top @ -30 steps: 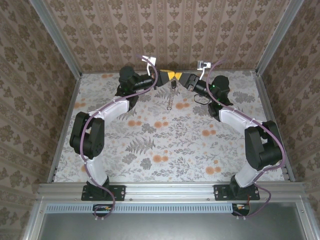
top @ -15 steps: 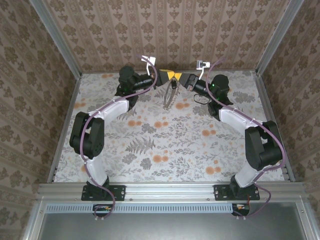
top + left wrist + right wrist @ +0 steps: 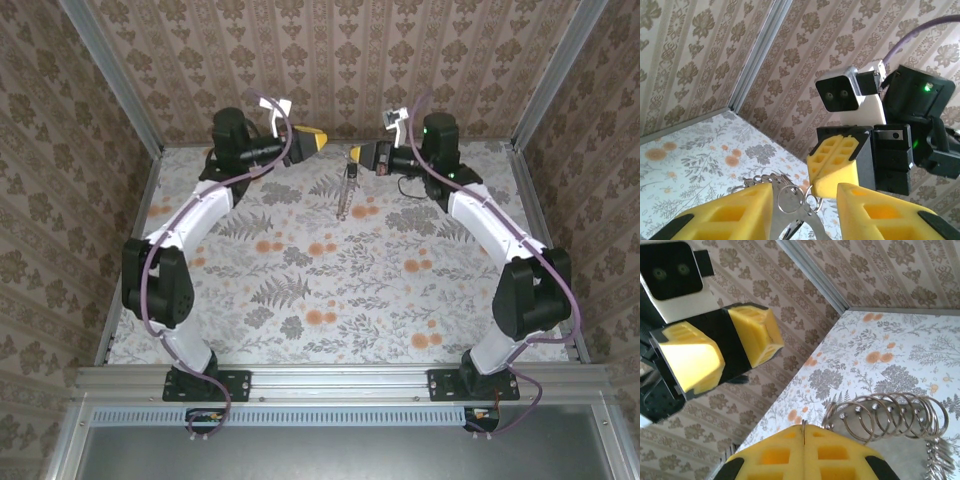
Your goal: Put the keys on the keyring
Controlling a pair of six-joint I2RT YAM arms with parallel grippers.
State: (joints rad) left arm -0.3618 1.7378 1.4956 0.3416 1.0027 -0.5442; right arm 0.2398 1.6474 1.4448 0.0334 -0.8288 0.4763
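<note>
Hanging the keyring (image 3: 345,190) in the air is the job of your right gripper (image 3: 355,155). Its fingers are pressed together on the top of the bunch of silver rings, at the far middle of the table (image 3: 330,280) near the back wall, and the rest dangles straight down toward the flowered surface. Held that way, the rings swing free and face the other arm, which I judge is the reason for lifting them rather than working flat on the table. Your left gripper (image 3: 318,139) sits just to the left at about the same height, its fingers spread apart and gripping nothing. From its own camera the rings show in the gap beyond its tips, so it is lined up on them but apart from them. You cannot make out a key on or off the rings at this size, so treat that as unconfirmed. Any approach from the left would need careful aim at one thin ring.
</note>
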